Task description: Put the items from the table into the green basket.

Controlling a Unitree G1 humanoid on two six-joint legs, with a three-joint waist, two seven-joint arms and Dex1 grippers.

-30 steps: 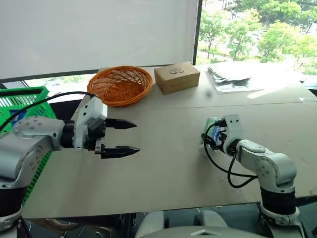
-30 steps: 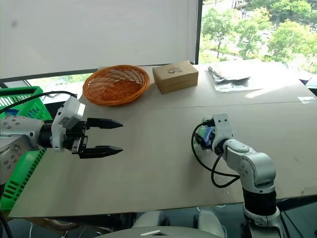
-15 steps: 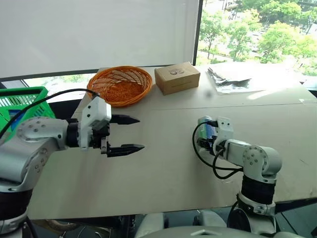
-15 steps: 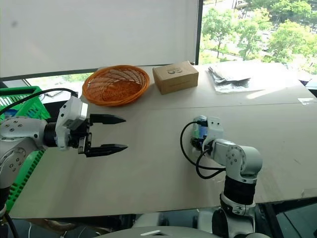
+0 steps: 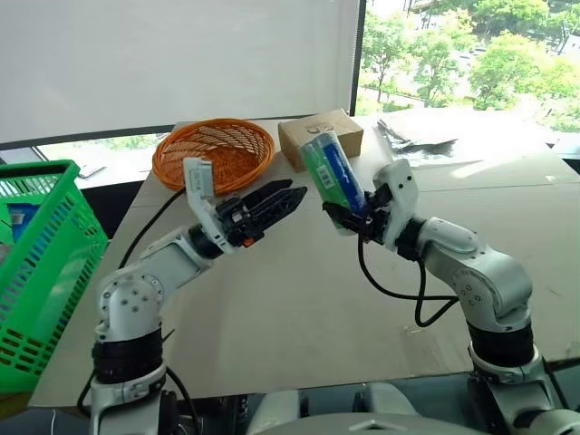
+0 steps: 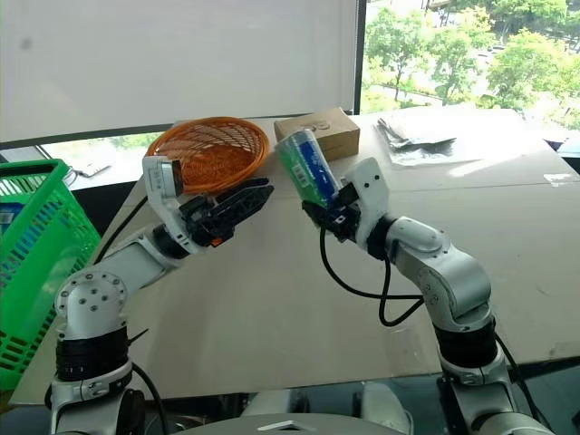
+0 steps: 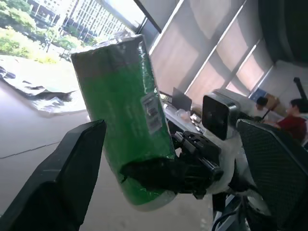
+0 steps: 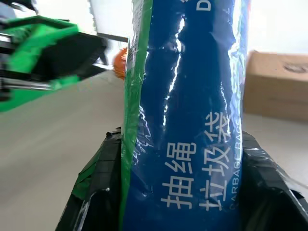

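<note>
My right gripper (image 5: pixel 350 216) is shut on the lower end of a green-and-blue cylindrical pack of garbage bags (image 5: pixel 333 175). The pack is held tilted in the air above the middle of the table (image 5: pixel 272 308). The same pack (image 7: pixel 122 120) shows in the left wrist view, and its blue label (image 8: pixel 192 120) in the right wrist view. My left gripper (image 5: pixel 292 194) is open, points toward the pack and stops just short of it. Its fingers (image 7: pixel 62 178) stand on either side of the pack in the left wrist view. The green basket (image 5: pixel 41 272) stands off the table's left edge, with a bluish pack (image 5: pixel 22 217) inside.
An orange wicker basket (image 5: pixel 215 152) and a brown cardboard box (image 5: pixel 292 140) sit at the back of the table, behind the raised pack. A crumpled silver sheet (image 5: pixel 419 131) lies at the back right.
My right gripper has shut on the pack of garbage bags and lifted it off the table, up and to the left. My left gripper has swung right and rolled toward the pack.
</note>
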